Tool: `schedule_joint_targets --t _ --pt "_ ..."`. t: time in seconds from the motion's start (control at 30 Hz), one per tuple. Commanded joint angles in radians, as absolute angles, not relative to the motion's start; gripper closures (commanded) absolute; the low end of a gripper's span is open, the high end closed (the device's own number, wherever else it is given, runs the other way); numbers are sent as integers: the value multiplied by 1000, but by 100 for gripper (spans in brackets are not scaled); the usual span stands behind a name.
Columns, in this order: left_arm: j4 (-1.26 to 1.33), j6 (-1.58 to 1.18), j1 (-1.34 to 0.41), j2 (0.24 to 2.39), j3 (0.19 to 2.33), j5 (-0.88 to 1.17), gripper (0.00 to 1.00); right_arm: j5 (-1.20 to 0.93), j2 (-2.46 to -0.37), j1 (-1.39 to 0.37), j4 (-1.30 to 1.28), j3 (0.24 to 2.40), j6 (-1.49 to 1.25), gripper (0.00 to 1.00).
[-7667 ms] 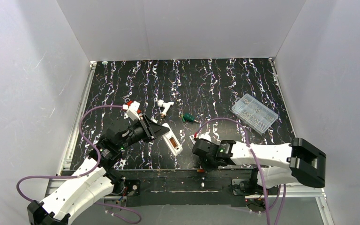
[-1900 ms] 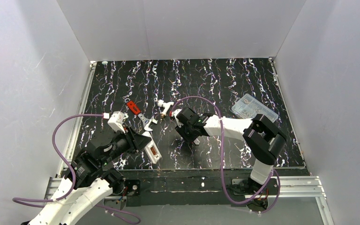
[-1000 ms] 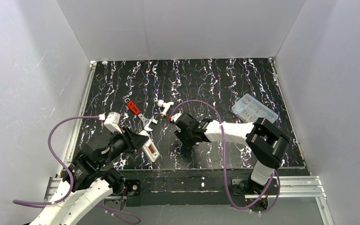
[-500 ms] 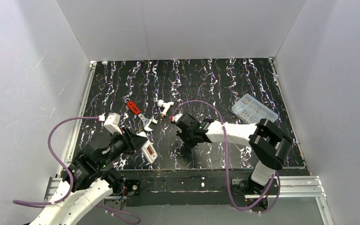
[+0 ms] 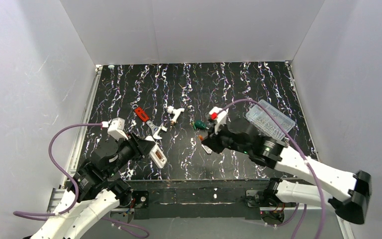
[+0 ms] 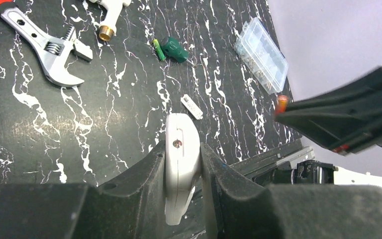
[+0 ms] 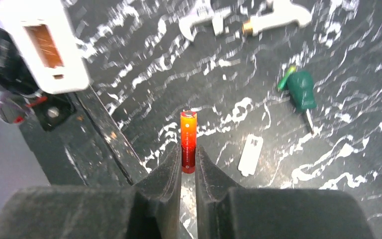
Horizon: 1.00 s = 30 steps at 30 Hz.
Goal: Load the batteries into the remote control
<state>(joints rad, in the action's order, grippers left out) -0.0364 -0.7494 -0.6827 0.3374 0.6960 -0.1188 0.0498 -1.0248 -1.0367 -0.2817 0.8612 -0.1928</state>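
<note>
Here the raised left pincer (image 6: 182, 155) clamps the remote control (image 6: 181, 137), while the outstretched right pincer (image 7: 188, 153) clamps a battery (image 7: 188, 133).

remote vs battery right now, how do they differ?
The remote control is a white flat bar; the battery is a slender red-orange cylinder, far smaller. The remote control sits in the left claw, the battery in the right claw. Both are clamped between fingers, off the table.
</note>
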Motion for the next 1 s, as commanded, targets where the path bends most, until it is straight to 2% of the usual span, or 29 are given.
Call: schedule_joint_targets --t 0.0,0.13,0.33,0.47,0.7,0.97 --pt "60 -781 -684 400 745 -167 100 8 -856 -1040 13 764 -128 99" --pt "163 -791 -684 496 752 -120 100 -78 -759 -1040 140 712 81 99" --pt "460 -771 -684 613 733 41 100 -206 -744 -1040 75 781 304 99" --pt "521 -721 -685 644 746 76 100 -325 -739 -1040 66 783 438 99" --pt "571 -676 -684 653 745 96 100 -429 -734 -1040 63 800 473 99" --pt "721 -697 -684 682 714 177 100 -363 -753 -1039 25 829 434 99"
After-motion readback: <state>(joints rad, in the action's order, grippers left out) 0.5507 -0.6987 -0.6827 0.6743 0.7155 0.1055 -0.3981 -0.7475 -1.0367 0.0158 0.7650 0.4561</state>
